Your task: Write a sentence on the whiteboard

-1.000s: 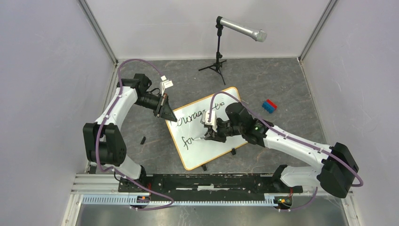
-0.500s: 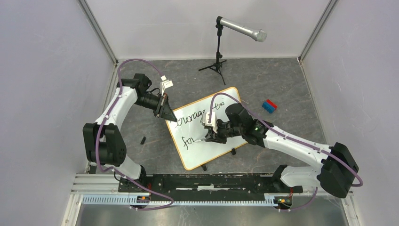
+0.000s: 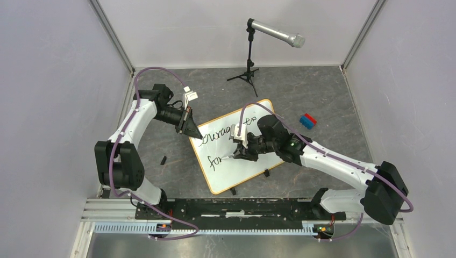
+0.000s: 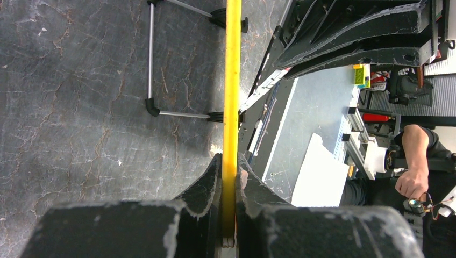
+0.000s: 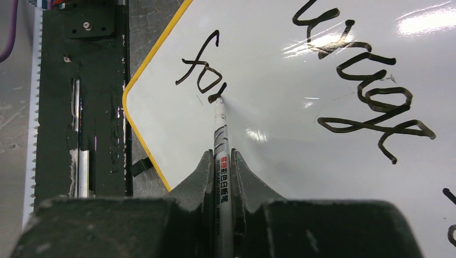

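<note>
The whiteboard [image 3: 247, 161] lies tilted on the dark floor, white with an orange rim and black clip feet. The sentence [image 3: 220, 133] runs in two lines of black cursive: "Courage to" above and "for" [image 5: 200, 75] below. My right gripper [image 3: 238, 153] is shut on a white marker [image 5: 220, 134], whose tip touches the board at the end of "for". My left gripper [image 3: 192, 130] is shut on the board's rim [image 4: 232, 107] at its upper left corner, which hides the first letter.
A microphone on a small tripod stand [image 3: 248, 64] stands behind the board. A red and blue block [image 3: 307, 121] lies to the board's right. A small black piece [image 3: 163, 159] lies left of the board. The black rail [image 3: 236, 207] runs along the near edge.
The marker tip has moved slightly along the second line and the "r" of "for" has been drawn. The left arm has not moved.
</note>
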Robot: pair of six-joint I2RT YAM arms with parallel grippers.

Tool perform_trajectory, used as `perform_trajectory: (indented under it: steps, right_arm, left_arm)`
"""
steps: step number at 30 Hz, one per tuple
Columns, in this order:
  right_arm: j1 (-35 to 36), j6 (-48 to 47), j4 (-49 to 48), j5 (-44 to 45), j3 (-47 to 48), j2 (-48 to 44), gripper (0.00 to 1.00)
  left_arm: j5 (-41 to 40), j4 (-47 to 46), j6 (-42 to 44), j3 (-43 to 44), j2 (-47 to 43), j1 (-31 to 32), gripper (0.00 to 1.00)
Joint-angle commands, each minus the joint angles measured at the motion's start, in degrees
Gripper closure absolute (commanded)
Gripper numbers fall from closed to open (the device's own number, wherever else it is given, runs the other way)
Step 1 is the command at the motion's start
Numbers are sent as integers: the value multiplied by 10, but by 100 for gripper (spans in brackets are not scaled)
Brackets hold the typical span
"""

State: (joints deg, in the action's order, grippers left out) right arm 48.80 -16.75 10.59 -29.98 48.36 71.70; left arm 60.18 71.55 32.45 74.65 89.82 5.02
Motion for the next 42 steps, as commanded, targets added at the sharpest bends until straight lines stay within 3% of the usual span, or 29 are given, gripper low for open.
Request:
perform_trajectory:
  steps: [1,30,42]
  right_arm:
    - [-15,-4,-9,19,29,3,100]
    - [-28,-15,31,-23,29,-33,100]
    - [-28,-15,20,7,13,-25,100]
  left_arm:
    - [-38,3,12,12,-19,-4,97]
    - [-39,3,11,12,-17,-4,98]
    - [-39,3,9,12,-20,-3,98]
